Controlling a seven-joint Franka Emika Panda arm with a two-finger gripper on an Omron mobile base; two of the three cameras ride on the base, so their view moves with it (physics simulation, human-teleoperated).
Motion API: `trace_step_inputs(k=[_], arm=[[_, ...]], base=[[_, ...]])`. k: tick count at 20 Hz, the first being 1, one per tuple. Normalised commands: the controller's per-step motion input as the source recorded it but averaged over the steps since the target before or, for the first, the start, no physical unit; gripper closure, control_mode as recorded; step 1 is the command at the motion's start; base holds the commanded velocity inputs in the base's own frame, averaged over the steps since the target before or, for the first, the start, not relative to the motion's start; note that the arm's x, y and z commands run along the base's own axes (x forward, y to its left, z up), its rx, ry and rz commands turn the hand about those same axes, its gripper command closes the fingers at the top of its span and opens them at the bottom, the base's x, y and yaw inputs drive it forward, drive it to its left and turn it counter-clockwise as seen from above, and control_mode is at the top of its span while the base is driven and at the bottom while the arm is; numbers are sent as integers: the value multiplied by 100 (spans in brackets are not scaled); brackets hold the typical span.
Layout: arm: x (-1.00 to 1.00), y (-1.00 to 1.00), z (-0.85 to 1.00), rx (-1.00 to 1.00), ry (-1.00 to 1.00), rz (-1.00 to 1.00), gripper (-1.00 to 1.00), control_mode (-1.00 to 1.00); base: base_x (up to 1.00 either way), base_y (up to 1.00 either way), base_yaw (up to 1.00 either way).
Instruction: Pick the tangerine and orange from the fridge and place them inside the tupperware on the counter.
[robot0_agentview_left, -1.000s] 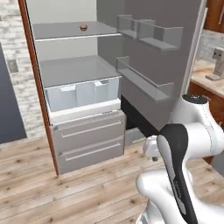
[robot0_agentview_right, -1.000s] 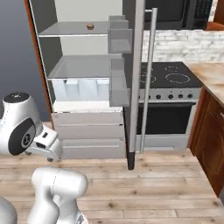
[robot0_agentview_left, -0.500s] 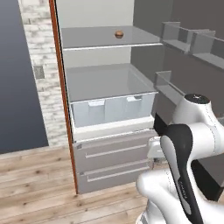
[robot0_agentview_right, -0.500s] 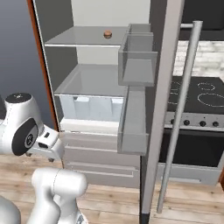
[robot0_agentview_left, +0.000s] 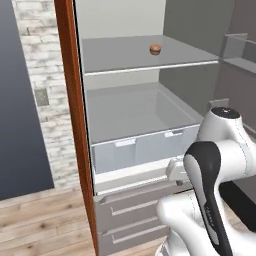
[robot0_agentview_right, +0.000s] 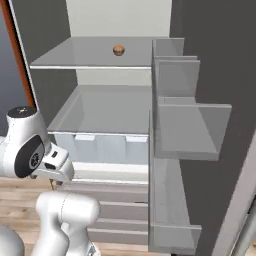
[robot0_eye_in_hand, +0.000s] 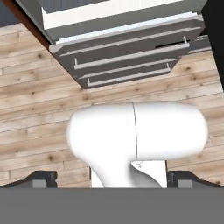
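On upper fridge shelf (robot0_agentview_left: 145, 57), round fruit (robot0_agentview_left: 155, 48)

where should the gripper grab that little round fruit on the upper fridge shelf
Across the widest part of the fruit, coming in level from the fridge's open front. It sits alone on the flat shelf, so nothing blocks the fingers on either side.

Open fridge (robot0_agentview_left: 125, 110), one small fruit on the upper shelf (robot0_agentview_left: 145, 59).

A single small round orange-brown fruit (robot0_agentview_left: 155, 49) sits toward the back of that flat grey shelf, alone, well clear of the front edge. Below is a second flat shelf over the translucent crisper drawer (robot0_agentview_left: 145, 150); under it, grey drawers (robot0_eye_in_hand: 127, 52) above the wooden plank floor (robot0_eye_in_hand: 39, 109). Door bins (robot0_agentview_right: 187, 130) hang at right.
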Motion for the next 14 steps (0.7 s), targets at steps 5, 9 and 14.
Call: trace_step_inputs(k=[5,9,14], arm=[[0,0,0,0,0,0,-100,100],[0,0,0,0,0,0,-100,100],[0,0,0,0,0,0,-100,100]], base=[[67,22,-6],[61,1,0],[64,0,0]])
